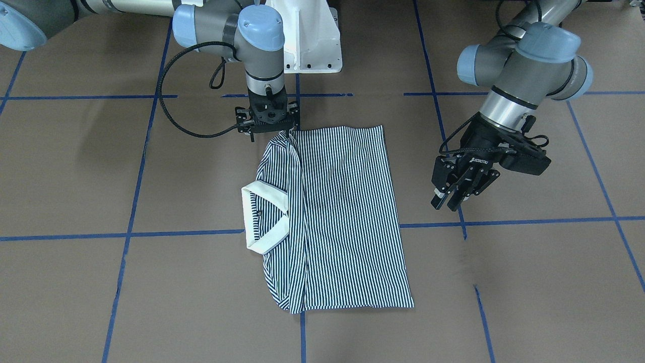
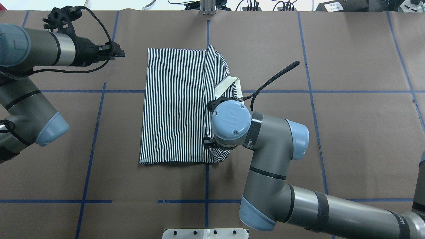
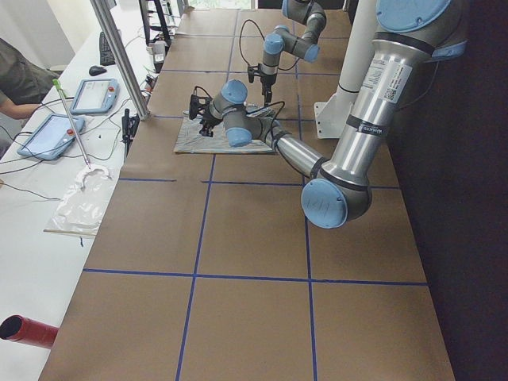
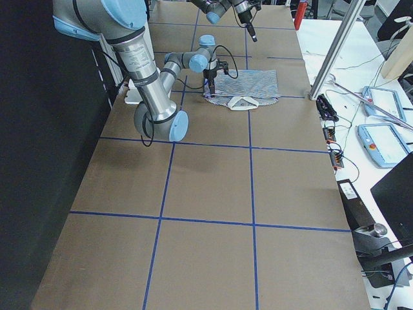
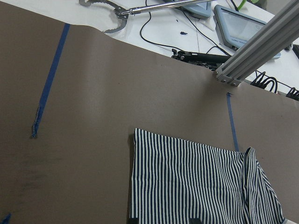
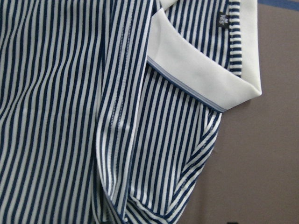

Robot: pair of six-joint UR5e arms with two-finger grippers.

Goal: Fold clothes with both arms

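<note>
The polo shirt lies flat in the middle of the bench, folded lengthwise, with its cream collar at the 3 o'clock edge in the overhead view. It looks light and limp and likely to slide on the brown paper, so I would pinch through all layers at two corners of one edge. The left claw hangs released and empty towards 10 o'clock, well apart from the shirt. The right claw stands at the 5 o'clock corner. It is open and grips nothing. The sleeves and logo are out of sight.
</note>
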